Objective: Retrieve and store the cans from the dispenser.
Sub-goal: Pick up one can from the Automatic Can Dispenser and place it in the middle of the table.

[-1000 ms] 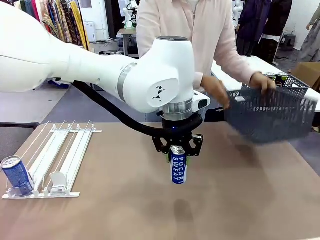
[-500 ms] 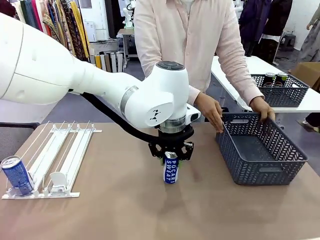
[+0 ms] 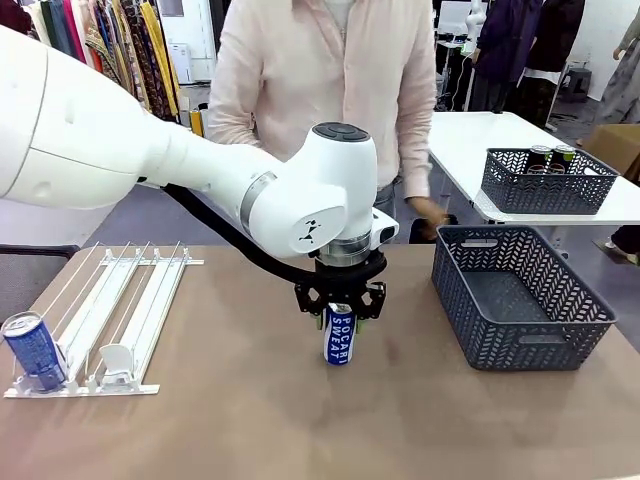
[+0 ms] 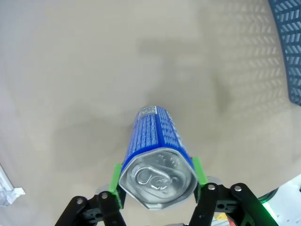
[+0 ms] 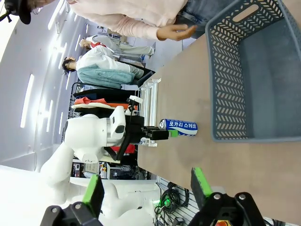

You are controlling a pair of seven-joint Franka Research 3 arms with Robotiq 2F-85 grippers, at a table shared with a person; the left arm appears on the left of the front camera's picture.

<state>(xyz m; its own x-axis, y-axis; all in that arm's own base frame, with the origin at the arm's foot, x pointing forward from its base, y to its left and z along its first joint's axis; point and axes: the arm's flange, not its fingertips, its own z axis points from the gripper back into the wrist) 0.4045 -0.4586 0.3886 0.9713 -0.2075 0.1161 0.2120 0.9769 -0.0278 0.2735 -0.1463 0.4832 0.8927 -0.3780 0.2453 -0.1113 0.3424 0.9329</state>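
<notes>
My left gripper [image 3: 339, 313] is opening around a blue can [image 3: 338, 338] with white lettering, standing upright with its base at the tabletop, mid-table. In the left wrist view the green pads [image 4: 115, 177] stand just off both sides of the can [image 4: 155, 141] just below its silver top. A second blue can [image 3: 33, 350] stands at the front lip of the white dispenser [image 3: 125, 300] at the left. Two dark cans [image 3: 550, 155] sit in a far basket. My right gripper [image 5: 146, 188] is open and holds nothing, hovering high beside the table, looking at the can [image 5: 181, 126].
A dark grey mesh basket [image 3: 520, 330] stands on the table right of the released can, with nothing in it. Another basket [image 3: 545, 190] rests on the white table behind. The person stands at the far edge, one hand [image 3: 432, 212] hanging behind the table.
The person set the grey basket down on the table and drew both hands back. My left gripper lowered the blue can to the tabletop.
</notes>
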